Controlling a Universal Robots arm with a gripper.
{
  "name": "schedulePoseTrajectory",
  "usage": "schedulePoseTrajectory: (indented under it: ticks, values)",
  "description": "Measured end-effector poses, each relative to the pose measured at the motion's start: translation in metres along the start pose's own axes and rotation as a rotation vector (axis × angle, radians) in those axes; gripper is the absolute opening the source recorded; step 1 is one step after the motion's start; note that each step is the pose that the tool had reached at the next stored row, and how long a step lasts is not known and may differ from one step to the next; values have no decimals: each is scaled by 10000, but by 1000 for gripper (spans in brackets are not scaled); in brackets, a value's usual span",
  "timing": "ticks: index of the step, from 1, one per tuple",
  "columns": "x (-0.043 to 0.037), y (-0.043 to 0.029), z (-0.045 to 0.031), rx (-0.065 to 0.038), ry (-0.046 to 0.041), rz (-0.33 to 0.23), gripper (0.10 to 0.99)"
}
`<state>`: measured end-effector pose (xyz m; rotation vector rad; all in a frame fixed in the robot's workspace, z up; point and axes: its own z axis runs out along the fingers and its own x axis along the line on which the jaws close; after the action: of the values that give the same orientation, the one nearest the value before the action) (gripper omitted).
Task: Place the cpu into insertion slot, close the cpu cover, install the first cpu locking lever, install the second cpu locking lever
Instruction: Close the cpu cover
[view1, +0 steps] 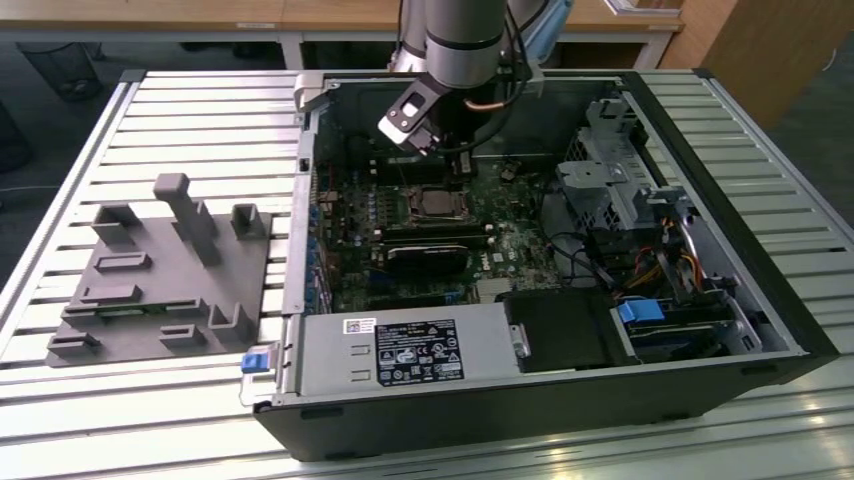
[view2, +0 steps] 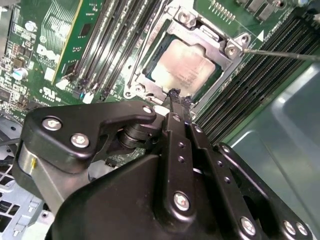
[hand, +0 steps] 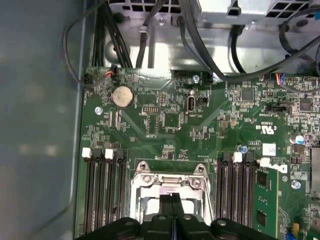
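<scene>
just ahead of the pressed-together fingers (view2: 175, 125), cpu (view2: 186, 67) seated under cpu cover (view2: 215, 35)

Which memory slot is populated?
The outermost slot of one bank, farthest from the cpu: it alone holds a green memory module. The other memory slots on both sides are empty black channels.

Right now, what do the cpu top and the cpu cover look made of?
The cpu: the top looks like matte metal, pale grey-beige with a soft, diffuse sheen. The cpu cover: bright silver sheet metal, probably stamped steel, judging by the sharp glints and thin edges around its window. The exact alloy can't be told.
</scene>
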<state>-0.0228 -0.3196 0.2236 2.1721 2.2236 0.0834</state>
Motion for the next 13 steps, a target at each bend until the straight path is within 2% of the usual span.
schedulePoseTrajectory:
  ticks: [8, 13]
  values:
    - [-2, -126, 14, 1, 0, -26, 106]
    - [-1, -175, 31, 3, 1, -36, 106]
